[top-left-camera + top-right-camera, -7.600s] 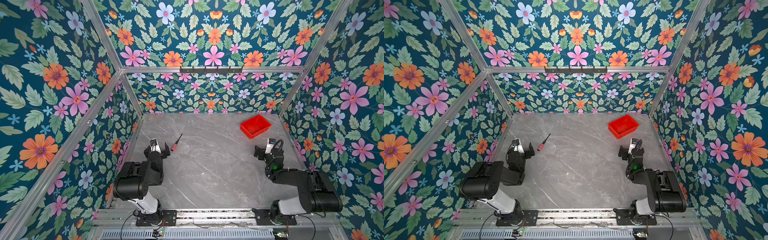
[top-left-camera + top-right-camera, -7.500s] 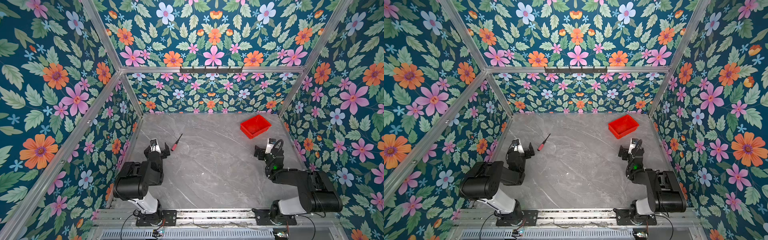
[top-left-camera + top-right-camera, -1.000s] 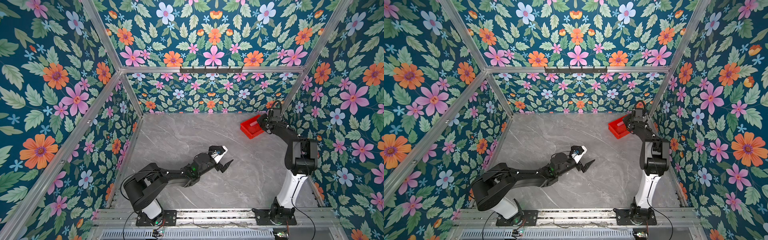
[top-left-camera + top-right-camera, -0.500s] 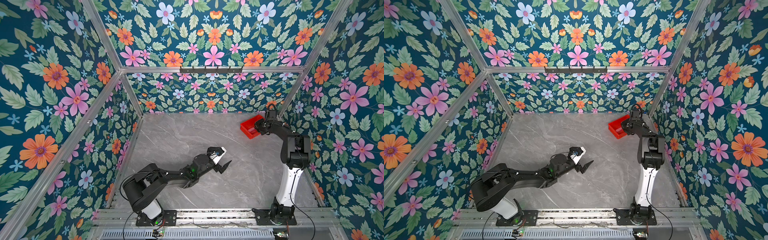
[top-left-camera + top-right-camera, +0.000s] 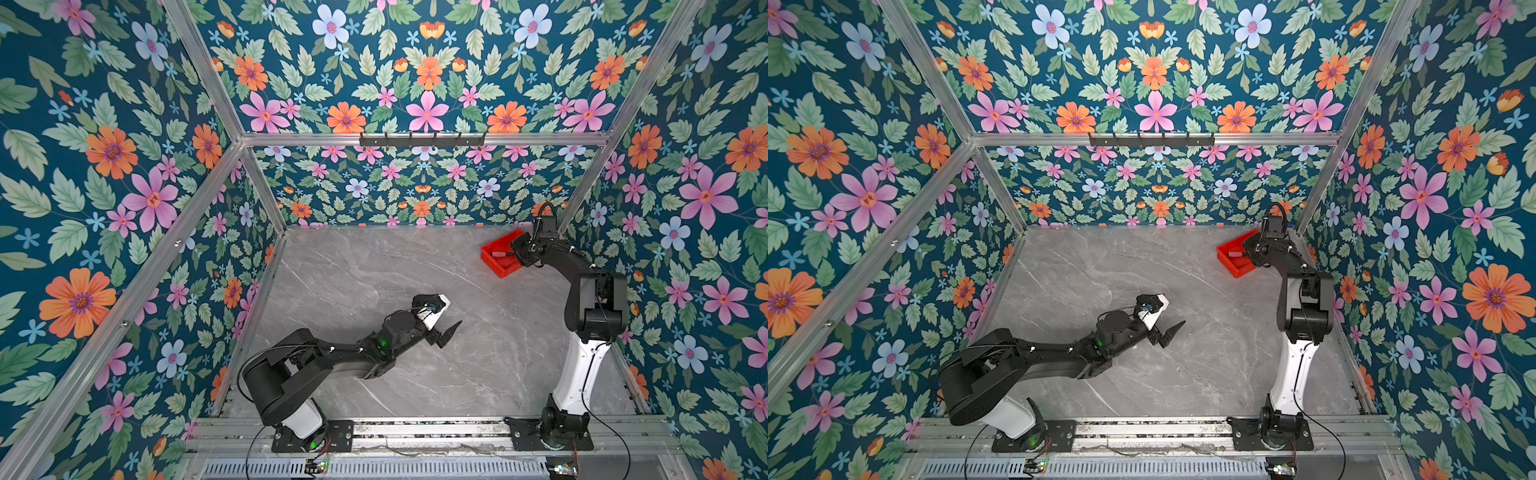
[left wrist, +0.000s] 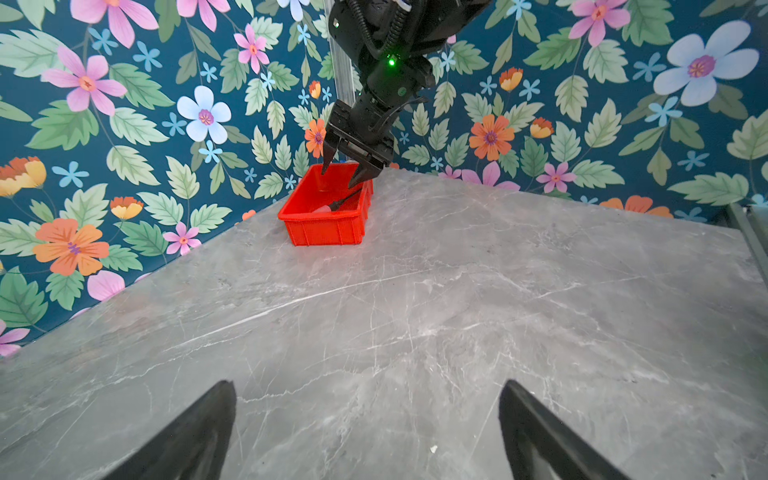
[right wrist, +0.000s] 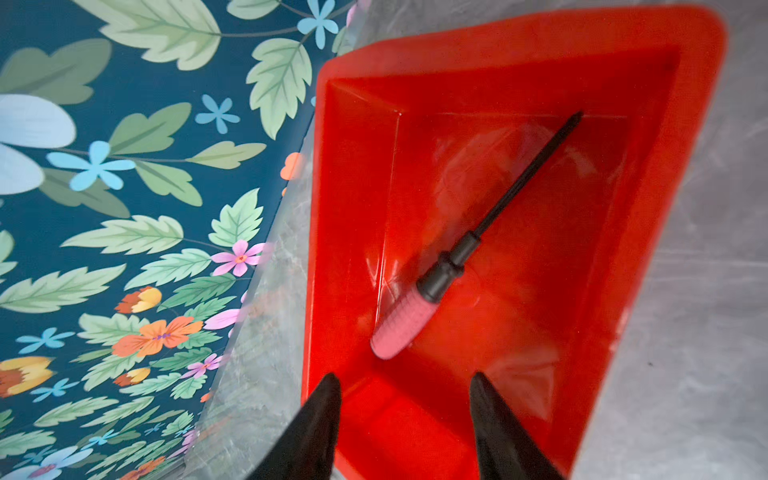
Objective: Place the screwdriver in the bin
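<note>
Pink-handled screwdriver (image 7: pixel 449 270) lies loose in red bin (image 7: pixel 669 199) just beyond right gripper (image 7: pixel 403 378), jaws parted, empty; grey marble tabletop (image 7: pixel 706 332), floral walls (image 7: pixel 124 216).

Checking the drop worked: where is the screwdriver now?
The screwdriver lies inside the bin, in the far right corner of the table in both top views, under the open right gripper.

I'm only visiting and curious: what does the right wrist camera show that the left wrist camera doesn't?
Only the right wrist view: the whole screwdriver lying inside the bin, clear of the open right gripper. Only the left wrist view: the right arm from outside, above the bin, the bin's ribbed outer wall, and the open left gripper over the table. Both: the red bin, the screwdriver's shaft, the table, the flowered wall.
</note>
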You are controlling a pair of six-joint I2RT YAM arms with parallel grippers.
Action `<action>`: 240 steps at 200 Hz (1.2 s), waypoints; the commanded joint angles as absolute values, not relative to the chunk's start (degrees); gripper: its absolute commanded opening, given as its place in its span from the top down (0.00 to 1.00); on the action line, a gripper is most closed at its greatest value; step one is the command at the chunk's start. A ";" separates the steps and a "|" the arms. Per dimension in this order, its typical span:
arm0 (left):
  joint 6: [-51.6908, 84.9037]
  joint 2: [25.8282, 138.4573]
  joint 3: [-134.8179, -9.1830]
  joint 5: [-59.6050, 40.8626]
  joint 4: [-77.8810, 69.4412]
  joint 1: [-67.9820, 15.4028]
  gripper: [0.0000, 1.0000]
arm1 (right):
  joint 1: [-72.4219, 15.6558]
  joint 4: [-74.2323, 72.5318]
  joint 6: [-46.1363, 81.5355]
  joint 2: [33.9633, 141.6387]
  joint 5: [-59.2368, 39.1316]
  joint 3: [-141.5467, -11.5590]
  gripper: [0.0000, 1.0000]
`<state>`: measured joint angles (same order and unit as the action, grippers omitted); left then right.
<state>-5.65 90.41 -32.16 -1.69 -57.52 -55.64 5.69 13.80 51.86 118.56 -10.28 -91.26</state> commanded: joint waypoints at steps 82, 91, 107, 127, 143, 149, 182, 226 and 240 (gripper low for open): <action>-7.32 78.82 -24.72 9.25 -53.27 -45.72 0.00 | 5.72 -10.24 34.44 88.29 -7.50 -57.68 0.04; -7.16 77.07 -23.98 9.39 -51.53 -43.39 0.00 | 5.65 -12.73 31.90 85.00 -7.51 -54.25 0.03; -7.62 73.58 -22.79 10.61 -48.03 -39.04 0.00 | 5.41 -16.04 26.75 79.64 -7.70 -48.45 0.01; -8.50 69.16 -21.32 13.03 -43.75 -33.05 0.00 | 2.96 -17.32 18.25 73.67 -4.02 -42.49 0.01; -9.03 66.16 -20.04 15.27 -42.17 -28.60 0.00 | -0.86 -18.21 10.31 69.72 3.06 -38.31 0.01; -9.26 65.29 -19.60 16.49 -42.02 -27.27 0.00 | -2.11 -18.70 7.87 68.68 5.37 -36.84 0.01; -10.32 64.51 -16.65 21.25 -45.05 -20.33 0.00 | -3.30 -22.33 5.53 66.88 12.05 -29.94 0.01; -8.03 71.45 -13.44 20.04 -54.58 -10.48 0.00 | -2.84 -32.94 2.78 70.35 13.64 -23.42 0.01; -7.33 75.27 -12.30 18.95 -60.68 -8.41 0.00 | -2.02 -34.73 2.91 72.29 11.02 -22.58 0.01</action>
<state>-9.15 71.02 -13.50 19.62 -49.78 -11.14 -2.81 -26.81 5.15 70.24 11.70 -23.66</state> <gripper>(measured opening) 0.996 0.993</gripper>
